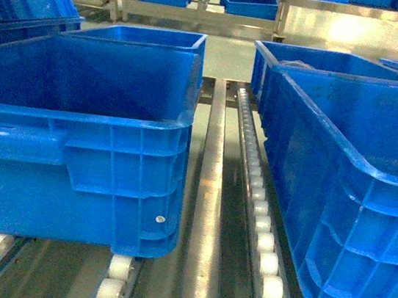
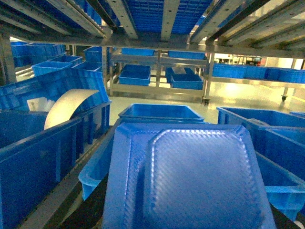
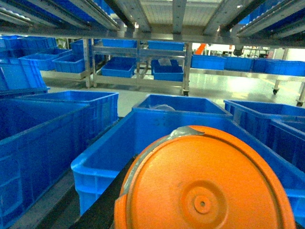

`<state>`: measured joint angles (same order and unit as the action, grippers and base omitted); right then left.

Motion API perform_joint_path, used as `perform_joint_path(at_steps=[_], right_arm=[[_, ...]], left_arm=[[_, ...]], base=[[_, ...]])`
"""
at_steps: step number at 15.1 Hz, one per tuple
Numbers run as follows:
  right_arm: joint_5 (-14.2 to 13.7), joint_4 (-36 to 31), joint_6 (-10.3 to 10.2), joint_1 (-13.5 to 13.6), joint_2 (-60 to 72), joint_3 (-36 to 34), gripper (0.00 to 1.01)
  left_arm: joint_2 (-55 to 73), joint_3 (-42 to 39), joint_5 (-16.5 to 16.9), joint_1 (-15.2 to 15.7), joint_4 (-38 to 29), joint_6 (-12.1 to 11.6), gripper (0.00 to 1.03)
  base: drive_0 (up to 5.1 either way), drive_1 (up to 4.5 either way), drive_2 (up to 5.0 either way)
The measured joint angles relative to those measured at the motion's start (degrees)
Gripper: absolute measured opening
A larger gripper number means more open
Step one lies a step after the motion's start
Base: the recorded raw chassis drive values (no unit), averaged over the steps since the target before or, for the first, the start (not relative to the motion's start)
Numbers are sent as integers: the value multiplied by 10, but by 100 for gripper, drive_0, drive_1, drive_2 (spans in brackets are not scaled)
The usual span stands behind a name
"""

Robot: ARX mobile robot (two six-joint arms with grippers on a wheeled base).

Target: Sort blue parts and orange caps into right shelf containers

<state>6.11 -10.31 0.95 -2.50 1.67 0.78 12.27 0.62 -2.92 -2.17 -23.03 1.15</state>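
A blue part, a flat tray-like piece with a raised textured centre, fills the lower left wrist view. It is held over a blue container. My left gripper is shut on it, and only a dark finger shows beside it. An orange cap, round with a centre boss, fills the lower right wrist view above another blue container. My right gripper is shut on it, its jaws hidden apart from a dark finger. Neither gripper shows in the head view.
Two big blue bins stand on roller tracks, with a metal rail between them. More bins sit behind. Shelf rails run overhead. A far rack holds small bins.
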Motion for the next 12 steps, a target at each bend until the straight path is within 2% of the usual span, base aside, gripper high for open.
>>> perform_joint_path(at_steps=[1,2,3,4,5,6,8,9,10,12], right_arm=[[15,-68,-6,-8,69,8,43],[15,-116,-6,-10,130,25,43],[16,-173,-5,-8,209,59,43],[3,-256,3,9,346,137,43],[-6,-294,7,21,442,192,43],[-18,-313,8,34,553,253,43],[-50,-304,8,50,722,347,43],[-53,-293,7,52,786,386,43],[-74,-303,9,56,854,423,55],[-120,-318,21,59,900,433,75]], left_arm=[[107,10,18,11,-100,9,41],[185,37,27,13,-155,10,41],[287,90,41,13,-220,10,41],[438,193,40,13,-283,12,41],[527,264,44,12,-259,20,41],[631,340,45,10,-219,13,41],[771,443,40,8,-162,13,41],[812,473,33,7,-165,16,41],[836,487,32,4,-184,21,53],[833,481,29,3,-202,32,72]], base=[[0,0,0],[0,0,0],[0,0,0],[0,0,0],[0,0,0],[0,0,0],[0,0,0],[0,0,0],[0,0,0],[0,0,0]])
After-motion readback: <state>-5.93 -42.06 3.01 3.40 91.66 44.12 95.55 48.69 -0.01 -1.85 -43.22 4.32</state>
